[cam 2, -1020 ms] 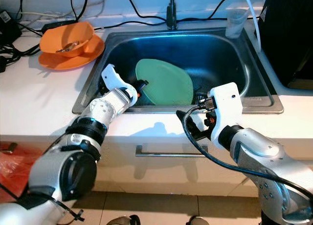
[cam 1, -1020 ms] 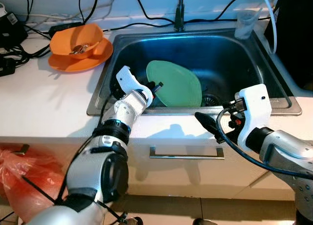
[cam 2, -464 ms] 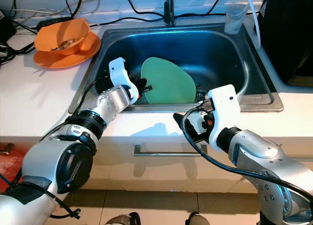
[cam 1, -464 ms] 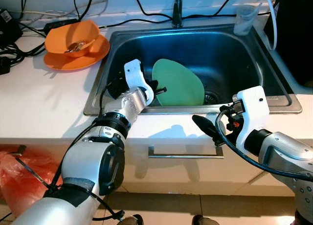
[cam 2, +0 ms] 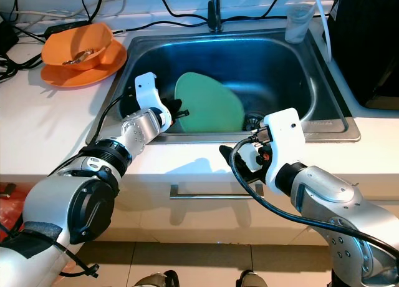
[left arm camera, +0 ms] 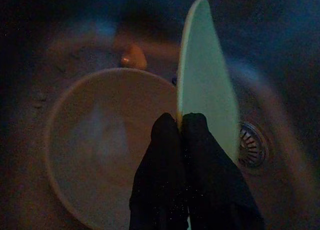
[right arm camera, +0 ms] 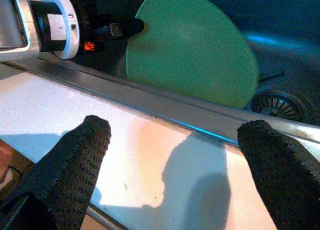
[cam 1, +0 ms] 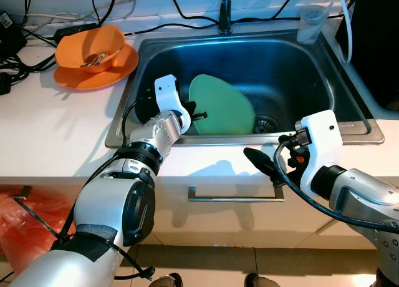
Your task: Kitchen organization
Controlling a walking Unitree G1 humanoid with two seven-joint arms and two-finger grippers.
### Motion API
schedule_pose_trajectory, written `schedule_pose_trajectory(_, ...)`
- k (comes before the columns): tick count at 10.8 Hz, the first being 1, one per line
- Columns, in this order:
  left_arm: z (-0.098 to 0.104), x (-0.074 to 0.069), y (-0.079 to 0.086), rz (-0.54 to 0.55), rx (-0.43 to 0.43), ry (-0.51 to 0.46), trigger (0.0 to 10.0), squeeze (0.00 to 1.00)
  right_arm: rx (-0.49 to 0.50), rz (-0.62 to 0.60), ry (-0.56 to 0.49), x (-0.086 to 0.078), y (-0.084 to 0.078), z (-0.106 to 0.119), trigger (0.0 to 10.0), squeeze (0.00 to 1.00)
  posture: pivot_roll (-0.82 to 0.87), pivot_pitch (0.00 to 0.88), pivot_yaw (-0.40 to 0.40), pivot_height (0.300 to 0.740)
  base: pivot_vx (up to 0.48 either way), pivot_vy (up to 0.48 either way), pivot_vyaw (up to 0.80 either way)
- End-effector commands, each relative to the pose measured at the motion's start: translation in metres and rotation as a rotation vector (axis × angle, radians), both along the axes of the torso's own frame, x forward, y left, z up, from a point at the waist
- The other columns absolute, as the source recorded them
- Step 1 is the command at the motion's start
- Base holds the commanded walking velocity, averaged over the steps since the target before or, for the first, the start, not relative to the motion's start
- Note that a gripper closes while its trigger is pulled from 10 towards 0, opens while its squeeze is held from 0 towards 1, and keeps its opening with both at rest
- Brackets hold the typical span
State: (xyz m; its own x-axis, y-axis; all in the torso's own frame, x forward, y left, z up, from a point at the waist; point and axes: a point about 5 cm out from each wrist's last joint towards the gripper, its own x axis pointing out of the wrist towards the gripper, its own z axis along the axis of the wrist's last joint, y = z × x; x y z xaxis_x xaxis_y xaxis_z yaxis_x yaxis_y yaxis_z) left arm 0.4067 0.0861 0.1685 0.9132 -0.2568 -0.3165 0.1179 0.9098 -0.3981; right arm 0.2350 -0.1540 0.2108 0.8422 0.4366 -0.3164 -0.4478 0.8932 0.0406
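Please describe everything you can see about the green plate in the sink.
The green plate is round, plain and matte, probably plastic, with a thin rim. It stands tilted on edge inside the steel sink, near the front wall and just left of the drain. The left gripper is shut on its rim, fingers pinching the edge. In the left wrist view a pale bowl lies beside it on the sink floor. Its face looks clean.

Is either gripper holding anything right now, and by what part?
The left gripper pinches the green plate by its rim, inside the sink. The right gripper is open, holding nothing.
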Motion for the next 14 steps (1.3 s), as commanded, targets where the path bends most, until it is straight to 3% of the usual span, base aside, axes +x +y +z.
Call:
schedule_pose_trajectory(1, -0.027, -0.008, 0.014, 0.047, 0.017, 0.093, 3.0, 0.00, 0.003, 0.036, -0.008, -0.002, 0.006, 0.002, 10.0, 0.00, -0.14, 0.154, 0.109, 0.740, 0.000, 0.000, 0.00)
schedule_pose_trajectory(4, -0.037, -0.011, 0.016, 0.089, 0.002, 0.118, 3.3, 0.00, 0.004, 0.054, -0.013, -0.002, 0.010, 0.004, 10.0, 0.00, -0.15, 0.157, 0.105, 0.740, 0.000, 0.000, 0.00)
schedule_pose_trajectory(5, -0.034, -0.010, 0.014, 0.100, -0.016, 0.108, 0.0, 0.00, 0.004, 0.055, -0.013, -0.003, 0.010, 0.004, 10.0, 0.00, -0.15, 0.158, 0.104, 0.740, 0.000, 0.000, 0.00)
schedule_pose_trajectory(6, -0.032, -0.009, 0.013, 0.098, -0.013, 0.098, 0.0, 0.00, 0.005, 0.056, -0.013, -0.003, 0.010, 0.004, 10.0, 0.00, -0.15, 0.160, 0.104, 0.740, 0.000, 0.000, 0.00)
schedule_pose_trajectory(7, -0.029, -0.008, 0.012, 0.107, -0.011, 0.101, 10.0, 0.00, 0.005, 0.058, -0.013, -0.002, 0.011, 0.004, 10.0, 0.00, -0.15, 0.161, 0.105, 0.740, 0.000, 0.000, 0.00)
schedule_pose_trajectory(8, -0.029, -0.008, 0.011, 0.106, -0.015, 0.099, 10.0, 0.00, 0.006, 0.058, -0.014, -0.002, 0.011, 0.004, 10.0, 0.00, -0.15, 0.161, 0.105, 0.740, 0.000, 0.000, 0.00)
schedule_pose_trajectory(9, -0.029, -0.008, 0.010, 0.096, 0.006, 0.100, 10.0, 0.95, 0.006, 0.058, -0.016, -0.001, 0.011, 0.004, 10.0, 0.00, -0.15, 0.162, 0.108, 0.740, 0.000, 0.000, 0.00)
schedule_pose_trajectory(11, -0.031, -0.009, 0.013, 0.102, 0.019, 0.105, 10.0, 1.00, 0.004, 0.055, -0.016, -0.002, 0.011, 0.004, 10.0, 0.00, -0.15, 0.163, 0.107, 0.740, 0.000, 0.000, 0.00)
schedule_pose_trajectory(14, -0.032, -0.009, 0.016, 0.106, 0.032, 0.106, 10.0, 1.00, 0.003, 0.056, -0.017, -0.001, 0.011, 0.004, 10.0, 0.00, -0.15, 0.162, 0.105, 0.740, 0.000, 0.000, 0.00)
